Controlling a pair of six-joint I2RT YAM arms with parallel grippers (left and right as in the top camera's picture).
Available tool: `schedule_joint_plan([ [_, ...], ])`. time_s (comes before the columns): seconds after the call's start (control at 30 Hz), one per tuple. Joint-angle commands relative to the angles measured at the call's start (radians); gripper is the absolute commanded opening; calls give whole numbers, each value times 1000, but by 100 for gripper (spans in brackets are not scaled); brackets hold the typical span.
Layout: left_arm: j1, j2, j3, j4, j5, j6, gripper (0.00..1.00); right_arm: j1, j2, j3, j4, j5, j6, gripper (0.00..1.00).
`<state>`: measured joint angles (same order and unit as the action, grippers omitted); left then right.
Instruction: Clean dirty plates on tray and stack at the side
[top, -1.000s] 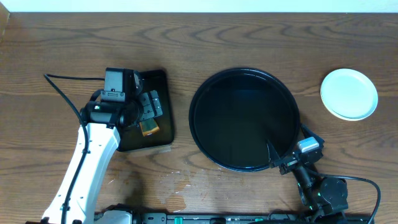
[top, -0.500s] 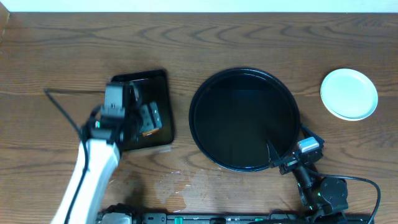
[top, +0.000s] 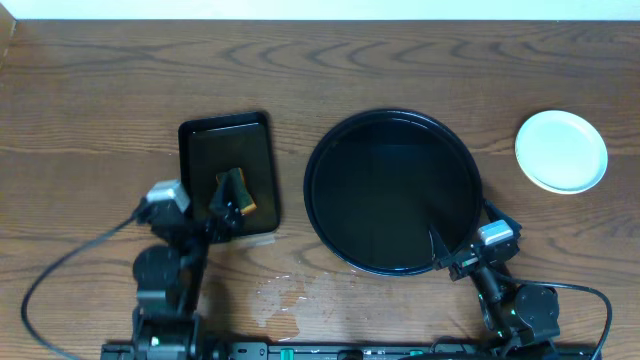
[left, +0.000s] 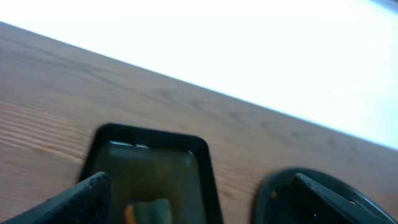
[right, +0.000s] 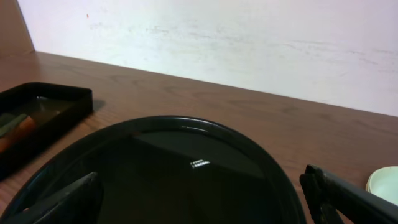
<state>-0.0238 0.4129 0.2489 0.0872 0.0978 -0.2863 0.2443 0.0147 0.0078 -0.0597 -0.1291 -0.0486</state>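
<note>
The large round black tray (top: 392, 190) sits mid-table with nothing on it; it also shows in the right wrist view (right: 186, 168) and the left wrist view (left: 280, 190). Pale white plates (top: 561, 150) lie off the tray at the far right, looking like one disc from above; an edge shows in the right wrist view (right: 385, 180). My left gripper (top: 222, 218) (left: 205, 208) is open and empty at the front edge of the small rectangular tray. My right gripper (top: 465, 232) (right: 205, 202) is open and empty at the round tray's front right rim.
A small rectangular black tray (top: 200, 140) stands left of the round tray, with a green and orange sponge (top: 236, 192) lying in it. The sponge also shows in the left wrist view (left: 149, 211). Water drops (top: 290, 290) lie on the wood near the front.
My left arm has pulled back and up a little at the rectangular tray's front edge. The sponge now lies uncovered in that tray. The right arm has not moved.
</note>
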Motion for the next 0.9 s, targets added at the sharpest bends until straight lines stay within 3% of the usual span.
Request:
schedule_joint_plan([
  [0.0,70,-188,-100,8,-11,24,92,-5,-9,-2,-3,9,-9,99],
  [0.33,88,-415,-233,12,-43,24,92,-5,-9,-2,-3,9,-9,99],
  [0.53,88,-412,-245,-39,-67,24,92,-5,-9,-2,-3,9,-9,99],
  [0.63,88,-411,-245,-165,-88,24,92,-5,-9,-2,-3,9,-9,99],
  [0.87,88,-409,-245,-158,-84,24,92,-5,-9,-2,-3,9,-9,99],
])
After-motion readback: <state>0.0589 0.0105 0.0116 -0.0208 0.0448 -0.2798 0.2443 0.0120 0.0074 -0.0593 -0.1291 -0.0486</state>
